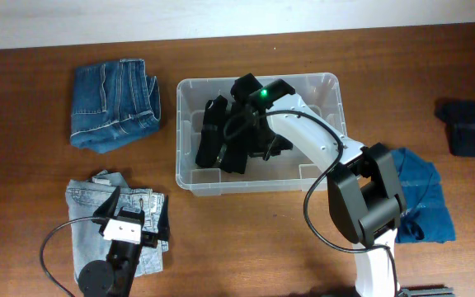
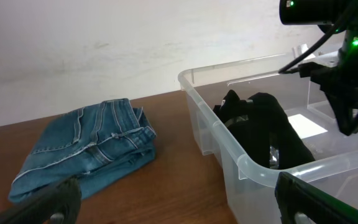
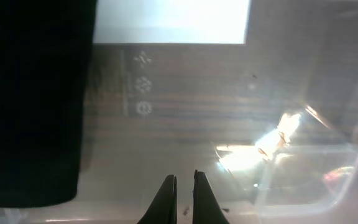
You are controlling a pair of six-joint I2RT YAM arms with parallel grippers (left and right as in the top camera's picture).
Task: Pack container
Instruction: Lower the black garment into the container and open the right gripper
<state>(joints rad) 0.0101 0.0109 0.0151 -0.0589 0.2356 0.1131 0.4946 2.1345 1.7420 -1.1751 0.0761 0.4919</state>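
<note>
Overhead: clear container mid brown wooden worktop, black clothing inside.
Left wrist: left pincer spread wide, empty; folded jeans beside container; white wall.
Right wrist: right pincer pressed together above container base; white label and moulded marks unreadable.

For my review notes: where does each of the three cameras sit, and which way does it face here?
Overhead: above the table, looking straight down on the container, blue jeans, left arm and right arm.
Left wrist: low over the table, facing the blue jeans and the container's side; its open fingers show at the bottom corners.
Right wrist: above the container, facing its base and white label; its shut fingers show at the bottom.
Shared: all three show the black garment in the container.
</note>
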